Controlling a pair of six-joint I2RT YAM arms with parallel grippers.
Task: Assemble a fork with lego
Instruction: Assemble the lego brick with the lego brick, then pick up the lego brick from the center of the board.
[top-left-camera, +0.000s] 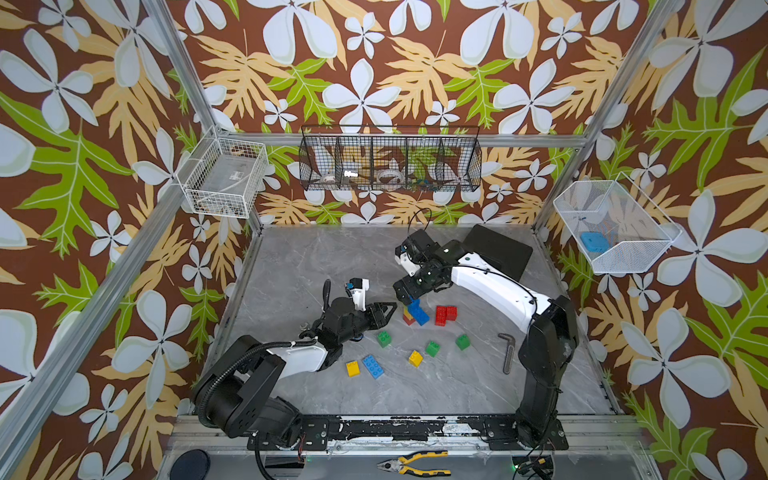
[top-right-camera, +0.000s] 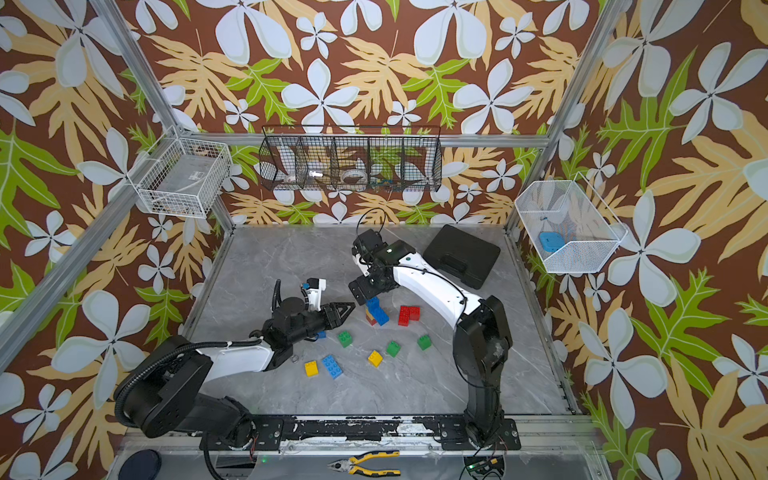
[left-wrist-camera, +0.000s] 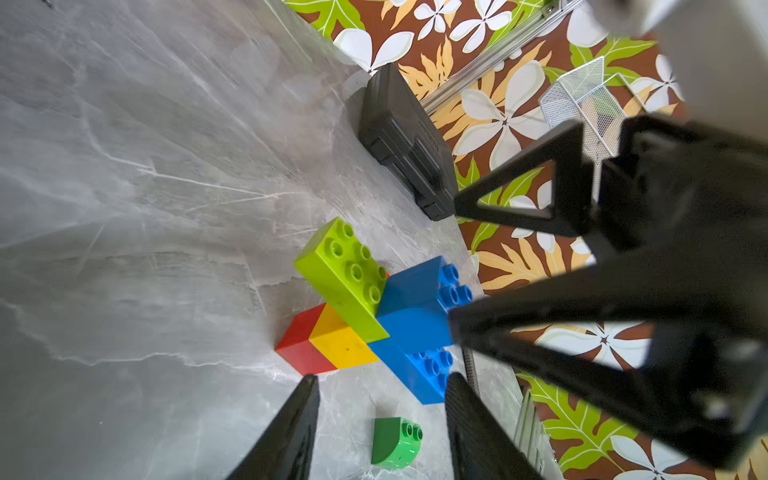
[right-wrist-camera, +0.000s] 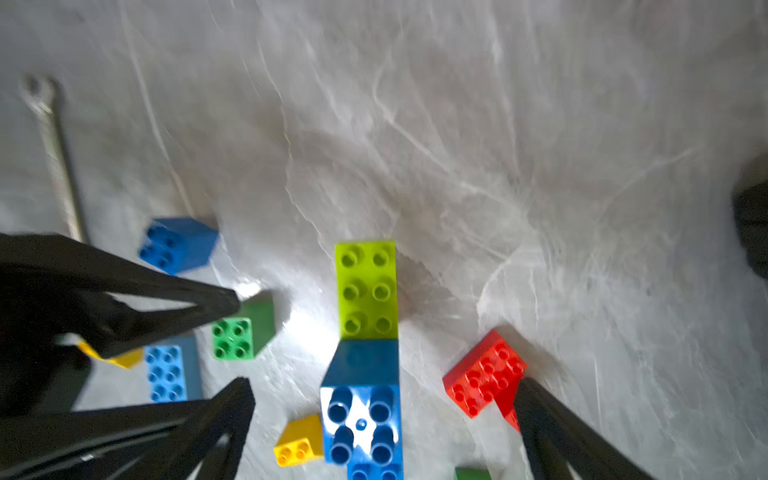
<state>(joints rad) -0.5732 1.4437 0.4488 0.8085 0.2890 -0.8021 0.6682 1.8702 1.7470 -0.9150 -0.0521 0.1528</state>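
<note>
A partly built lego stack stands mid-table: a lime brick (left-wrist-camera: 345, 278) and blue bricks (left-wrist-camera: 415, 316) sit on a yellow (left-wrist-camera: 340, 340) and a red brick (left-wrist-camera: 303, 345). In both top views the stack's blue bricks (top-left-camera: 417, 312) (top-right-camera: 377, 312) show. My right gripper (right-wrist-camera: 384, 397) (top-left-camera: 409, 296) hangs over the stack, open wide, with a finger on each side of the top blue brick (right-wrist-camera: 361, 419) and a gap on both sides. My left gripper (left-wrist-camera: 382, 386) (top-left-camera: 390, 310) is open and holds nothing, its tips just left of the stack.
Loose lego lies around: a red pair (top-left-camera: 445, 315), green bricks (top-left-camera: 383, 338) (top-left-camera: 432, 348) (top-left-camera: 462, 341), yellow bricks (top-left-camera: 415, 358) (top-left-camera: 353, 368), a blue long brick (top-left-camera: 372, 366). A wrench (top-left-camera: 508, 353) lies to the right. A black case (top-left-camera: 498, 251) sits at the back right.
</note>
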